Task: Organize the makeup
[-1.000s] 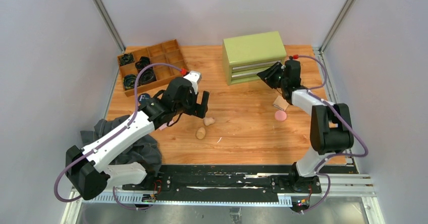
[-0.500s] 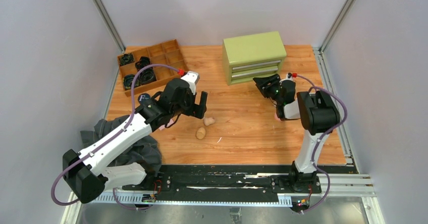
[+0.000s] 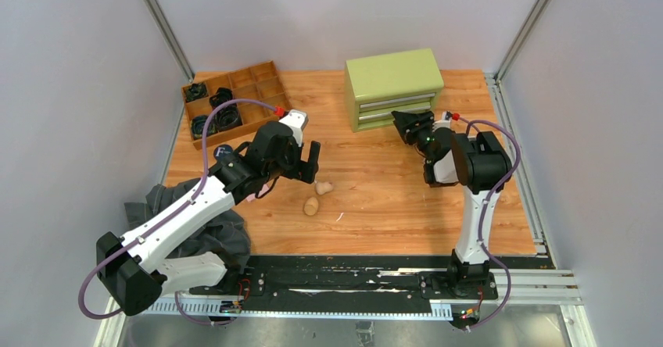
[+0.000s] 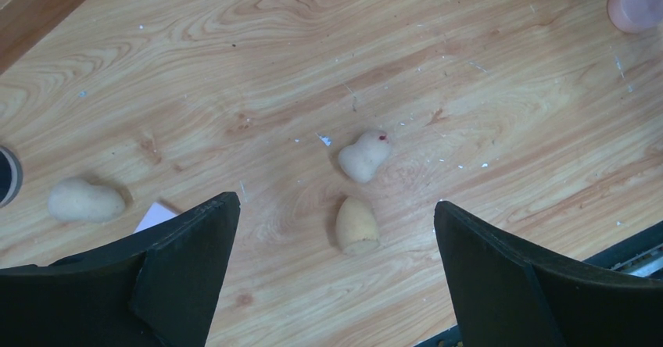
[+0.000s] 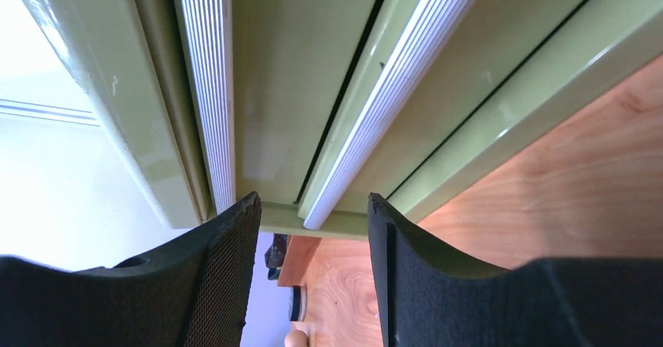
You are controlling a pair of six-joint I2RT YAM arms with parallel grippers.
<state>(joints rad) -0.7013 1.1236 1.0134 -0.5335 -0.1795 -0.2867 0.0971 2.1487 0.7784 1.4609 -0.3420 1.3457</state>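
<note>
- Reaching for storage — the right gripper (image 5: 314, 199) noses up to the green drawer chest (image 3: 393, 77). Its fingers are apart in front of the lower drawer's silver handle (image 5: 391, 89), clamped on nothing.
- Across the table (image 3: 375, 206), the left gripper (image 4: 336, 206) hangs wide apart and empty above a pale beige sponge (image 4: 363, 156) and a tan sponge (image 4: 357, 224), which lie just beside each other on the bare wood.
- A third sponge (image 4: 86, 200) sits off to one side, and the pink puff (image 4: 637, 3) lies well apart at the corner of the left wrist view.
- The step in hand looks to be opening the lower drawer; the pieces in view lie loose on the table.
- To do it well, seat both pads around the handle's lip before closing.
- Grip nearer the handle's middle than its end, so the drawer does not skew.
- Pull straight out along the runners — level and slow, watching that the chest does not slide with it.
</note>
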